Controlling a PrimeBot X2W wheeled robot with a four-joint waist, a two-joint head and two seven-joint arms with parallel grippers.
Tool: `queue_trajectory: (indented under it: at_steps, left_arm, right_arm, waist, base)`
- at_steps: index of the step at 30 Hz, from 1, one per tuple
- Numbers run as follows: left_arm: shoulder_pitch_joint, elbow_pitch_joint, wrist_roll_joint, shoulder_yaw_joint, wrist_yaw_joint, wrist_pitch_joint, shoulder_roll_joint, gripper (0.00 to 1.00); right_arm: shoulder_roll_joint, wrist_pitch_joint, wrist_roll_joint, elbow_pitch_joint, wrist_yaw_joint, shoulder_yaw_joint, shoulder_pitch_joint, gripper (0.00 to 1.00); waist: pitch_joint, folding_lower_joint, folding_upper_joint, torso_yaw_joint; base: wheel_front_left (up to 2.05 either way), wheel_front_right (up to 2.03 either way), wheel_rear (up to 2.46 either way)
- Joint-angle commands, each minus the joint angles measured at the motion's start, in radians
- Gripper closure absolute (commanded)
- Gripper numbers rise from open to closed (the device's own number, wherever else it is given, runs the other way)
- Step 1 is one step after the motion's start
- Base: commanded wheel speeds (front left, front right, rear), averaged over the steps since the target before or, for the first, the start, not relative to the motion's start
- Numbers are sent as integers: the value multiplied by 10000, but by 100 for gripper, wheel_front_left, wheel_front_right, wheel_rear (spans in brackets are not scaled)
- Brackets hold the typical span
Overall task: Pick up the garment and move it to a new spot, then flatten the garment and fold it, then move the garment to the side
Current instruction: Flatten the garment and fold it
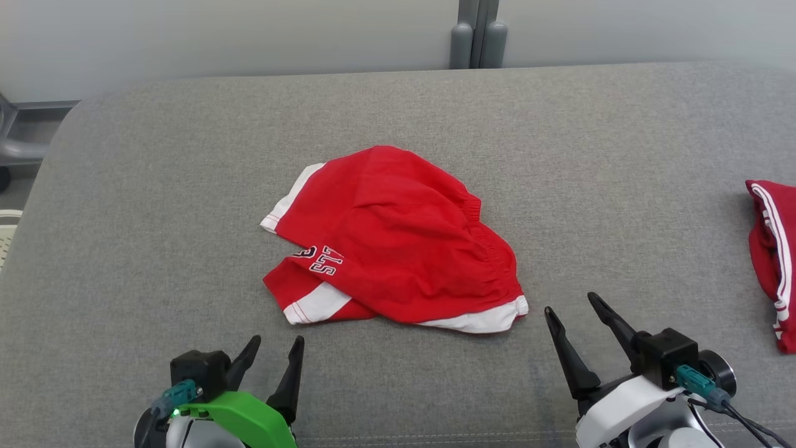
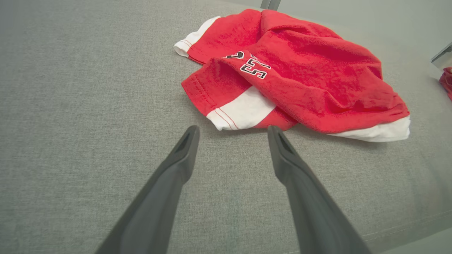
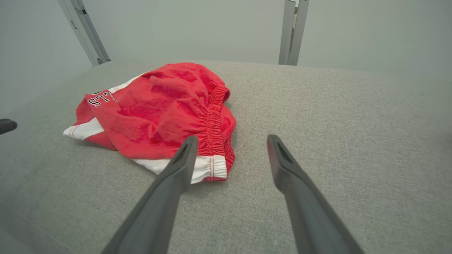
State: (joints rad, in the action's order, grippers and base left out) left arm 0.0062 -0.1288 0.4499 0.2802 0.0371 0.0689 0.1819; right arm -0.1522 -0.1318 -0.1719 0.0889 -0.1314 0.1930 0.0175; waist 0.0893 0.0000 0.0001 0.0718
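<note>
Spanning nearly the whole head view, a grey fabric-covered surface [image 1: 155,218] carries everything else. Behind its far edge is a pale wall with a grey upright post [image 1: 479,34].

The garment [image 1: 398,236], a pair of red shorts with white hem bands, lies crumpled near the middle of the surface, bunched and partly folded over itself. Its gathered elastic waistband [image 1: 491,242] runs along the robot's right side, and the 2 leg openings face the robot's left. At the right edge of the head view, well apart from it, lies a second red garment [image 1: 774,261] with white stripes, cut off by the frame.

The right gripper [image 1: 570,303] sits just beside the garment's near right corner. Its jaws are spread and hold nothing; in the right wrist view 1 finger crosses in front of the white hem, and contact cannot be judged. The left gripper [image 1: 278,341], carrying a green cover [image 1: 242,417], sits near the garment's near left hem. Its jaws are likewise spread and empty, with the tips just short of the white band in the left wrist view.

Black-and-white block lettering [image 1: 326,261] is printed on the folded left leg and is only partly legible.
</note>
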Motion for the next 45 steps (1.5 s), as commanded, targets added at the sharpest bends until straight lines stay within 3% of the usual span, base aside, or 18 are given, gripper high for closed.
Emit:
queue_trajectory:
  at_steps: [1,7,24,25,26,27,28,29,30,37,45]
  left_arm:
    - [-189,-73,118,29,77,104,-3,0]
    - [-803,-881,506,153,331,454,-209,0]
    - [-2931,-3044,960,427,814,-283,-447,0]
    - [-2974,-3109,986,456,825,-296,-445,13]
    - [-3011,-3163,1019,480,840,-351,-445,38]
    - [-3011,-3163,1019,480,840,-351,-445,38]
    - [-3040,-3201,1027,513,844,-375,-441,55]
    - [-3069,-3222,1025,545,849,-408,-427,71]
    - [-3085,-3224,1037,575,861,-448,-408,99]
    - [-2599,-2175,801,550,559,-508,27,100]
    - [-1915,1183,513,273,-142,453,1055,100]
  right_arm:
    - [-77,3,-63,53,14,46,-134,0]
    - [-188,-102,-215,415,14,292,-478,0]
    - [-640,-244,-614,1926,14,1672,-2045,0]
    - [-643,-288,-644,1988,16,1720,-2109,31]
    - [-643,-305,-691,2034,14,1785,-2150,60]
    - [-643,-305,-691,2034,14,1785,-2150,60]
    - [-657,-342,-746,2066,16,1844,-2180,100]
    - [-670,-396,-793,2062,16,1881,-2208,100]
    - [-701,-404,-854,2064,16,1914,-2217,100]
    - [-801,-703,-1129,1236,14,1612,-1939,100]
    - [-922,-497,-1635,-528,16,588,-1754,100]
  waist:
    - [115,0,-1,114]
    - [498,0,-1,196]
    - [1928,0,-1,175]
    - [1951,0,-1,175]
    - [1974,0,-1,177]
    - [1974,0,-1,177]
    - [1989,0,-1,177]
    - [2003,0,-1,173]
    - [2014,0,-1,166]
    - [1835,0,-1,66]
    - [1452,0,-1,68]
  base:
    - [0,0,0]
    - [0,0,0]
    - [0,0,0]
    - [0,0,0]
    - [0,0,0]
    - [0,0,0]
    - [0,0,0]
    - [0,0,0]
    - [0,0,0]
    - [0,0,0]
    - [0,0,0]
